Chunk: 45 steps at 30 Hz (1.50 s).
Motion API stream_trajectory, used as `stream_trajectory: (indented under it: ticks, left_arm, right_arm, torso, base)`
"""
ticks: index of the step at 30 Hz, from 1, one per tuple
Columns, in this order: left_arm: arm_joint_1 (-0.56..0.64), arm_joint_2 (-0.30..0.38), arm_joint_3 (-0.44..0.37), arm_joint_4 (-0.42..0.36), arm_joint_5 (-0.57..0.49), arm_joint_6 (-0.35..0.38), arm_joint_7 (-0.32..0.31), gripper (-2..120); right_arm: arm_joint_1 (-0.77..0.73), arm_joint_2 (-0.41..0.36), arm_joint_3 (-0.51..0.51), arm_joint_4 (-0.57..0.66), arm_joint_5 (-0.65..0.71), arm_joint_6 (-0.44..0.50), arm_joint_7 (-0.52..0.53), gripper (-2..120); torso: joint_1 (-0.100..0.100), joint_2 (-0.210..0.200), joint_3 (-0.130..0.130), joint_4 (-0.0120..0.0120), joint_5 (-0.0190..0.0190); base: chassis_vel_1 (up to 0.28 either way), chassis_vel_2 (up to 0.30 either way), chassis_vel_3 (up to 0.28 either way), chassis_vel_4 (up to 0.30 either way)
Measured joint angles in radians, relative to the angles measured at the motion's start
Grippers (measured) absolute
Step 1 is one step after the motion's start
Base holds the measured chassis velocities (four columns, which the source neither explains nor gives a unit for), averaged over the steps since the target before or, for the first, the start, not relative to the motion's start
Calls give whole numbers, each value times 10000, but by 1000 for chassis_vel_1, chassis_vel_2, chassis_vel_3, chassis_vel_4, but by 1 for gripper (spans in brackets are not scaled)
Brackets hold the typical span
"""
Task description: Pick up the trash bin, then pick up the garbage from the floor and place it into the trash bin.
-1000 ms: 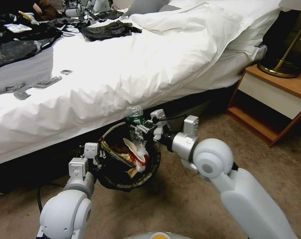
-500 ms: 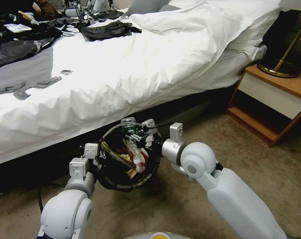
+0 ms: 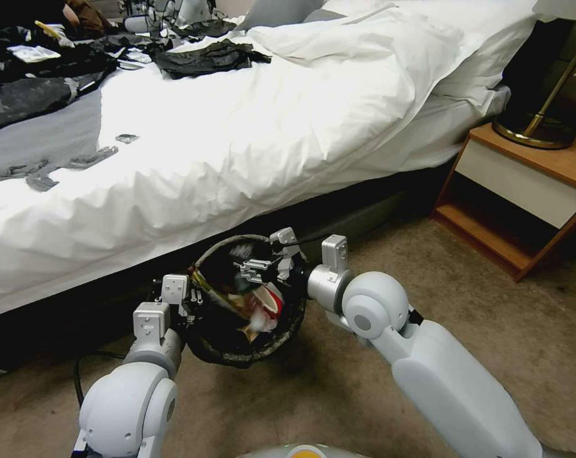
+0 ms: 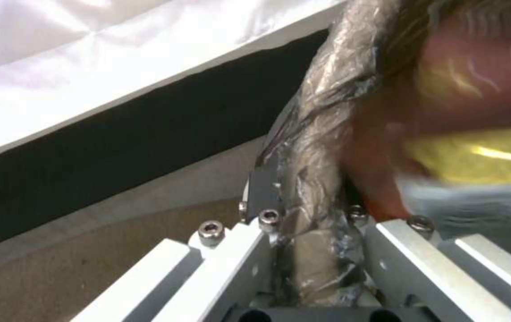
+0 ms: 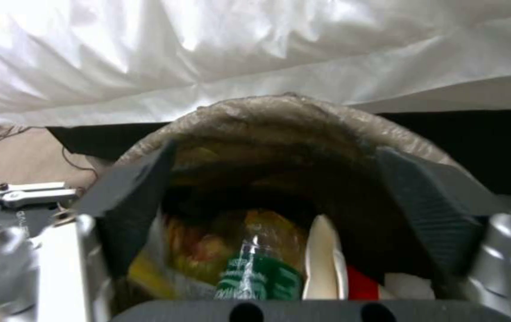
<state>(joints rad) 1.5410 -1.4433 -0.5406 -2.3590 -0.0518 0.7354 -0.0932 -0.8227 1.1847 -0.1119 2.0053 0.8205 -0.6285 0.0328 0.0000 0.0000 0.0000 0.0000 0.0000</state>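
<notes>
Trash bin (image 3: 250, 343) upright, rim in left end effector (image 4: 312, 250).

Trash bin (image 3: 250, 321) held off the floor (image 3: 339, 394), just in front of the bed (image 3: 269, 127) edge, between the two arms. Left gripper (image 4: 312, 250) at the bin's left rim, rim pinched between its jaws. Right gripper (image 3: 262, 267) above the bin's mouth, from the right, jaws spread apart. Garbage (image 3: 259, 305) inside the bin; a bottle (image 5: 258, 268) lies in it directly under the right gripper. Nightstand (image 3: 523, 191) to the right, beside the bed.
</notes>
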Motion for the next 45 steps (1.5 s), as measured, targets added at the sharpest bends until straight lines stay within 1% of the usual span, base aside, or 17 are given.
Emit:
stream_trajectory:
  ticks: [1, 2, 4, 15, 19, 24, 25, 26, 28, 29, 30, 32, 33, 36, 37, 40, 45]
  left_arm:
    - [0, 0, 0, 0, 0, 0, 0, 0]
    - [0, 0, -1, 0, 0, 0, -1, 0]
    - [2, -3, -3, 1, 1, 0, -3, 0]
    - [13, -15, -1, -8, 7, 0, -11, 0]
    - [0, -12, -3, -20, 0, 0, -10, 0]
    - [-6, -14, -5, -23, -50, -2, -102, 0]
    - [-6, -14, -5, -23, -50, -2, -102, 0]
    - [-5, -11, -8, -23, -96, -2, -123, 0]
    - [-9, 28, -26, -33, -165, 0, -133, 0]
    - [-9, 28, -26, -33, -165, 0, -133, 0]
    - [-8, 52, -34, -37, -175, -6, -133, 0]
    - [48, 89, -39, -46, -176, -94, -122, 0]
    - [48, 89, -39, -46, -176, -94, -122, 0]
    - [104, 128, -51, -8, -183, -350, -161, 0]
    - [104, 128, -51, -8, -183, -350, -161, 0]
    - [102, 138, -13, 44, -200, -596, -362, 0]
    - [133, 161, 7, 124, -120, -766, -461, 0]
  right_arm:
    - [0, 0, 0, 0, 0, 0, 0, 89]
    - [8, -22, 16, 1, 0, -2, -2, 95]
    - [4, -45, 49, 4, -2, -11, -3, 99]
    - [-239, -105, 263, 96, -118, 39, 9, 100]
    - [-394, -142, 726, 390, -376, 107, 9, 100]
    - [-977, 81, 1738, 1112, -1611, 372, 151, 100]
    - [-977, 81, 1738, 1112, -1611, 372, 151, 100]
    - [-1241, 155, 2181, 1342, -2146, 577, 163, 100]
    - [-2034, 212, 3590, 1704, -3523, 1380, 17, 100]
    - [-2034, 212, 3590, 1704, -3523, 1380, 17, 100]
    - [-2591, 250, 4603, 1899, -4055, 1809, 35, 100]
    - [-3454, 398, 5820, 2155, -4722, 2450, 220, 100]
    - [-3454, 398, 5820, 2155, -4722, 2450, 220, 100]
    - [-4925, 831, 7458, 2469, -6004, 3575, 379, 100]
    - [-4925, 831, 7458, 2469, -6004, 3575, 379, 100]
    - [-6024, 1419, 8666, 2638, -6863, 4642, 640, 100]
    - [-6698, 1909, 9158, 2717, -7131, 5350, 831, 100]
  torso:
    - [0, 0, 0, 0, 0]
    - [0, 0, 0, 0, 0]
    - [0, 0, 0, 0, 0]
    - [0, 0, 0, 0, 0]
    - [0, 0, 0, 1, 1]
    - [0, 0, 0, 0, 2]
    - [0, 0, 0, 0, 2]
    - [0, 0, 0, 2, 0]
    - [0, 0, 0, -2, 2]
    - [0, 0, 0, -2, 2]
    - [0, 0, 0, 0, 2]
    - [0, 0, -1, 2, 3]
    - [0, 0, -1, 2, 3]
    - [0, 1, -1, -2, 3]
    - [0, 1, -1, -2, 3]
    - [0, 0, -2, -1, 0]
    - [-1, 0, -2, -2, 0]
  base:
    - [0, 0, 0, 0]
    - [0, 0, 0, 0]
    - [0, 0, 0, 0]
    - [0, 0, 0, 0]
    - [0, 0, 0, 0]
    - [0, 0, 0, 0]
    - [0, 0, 0, 0]
    - [0, 0, 0, 0]
    - [0, 0, 0, 0]
    - [0, 0, 0, 0]
    - [0, 0, 0, 0]
    - [0, 0, 0, 0]
    - [0, 0, 0, 0]
    - [0, 0, 0, 0]
    - [0, 0, 0, 0]
    - [0, 0, 0, 0]
    - [0, 0, 0, 0]
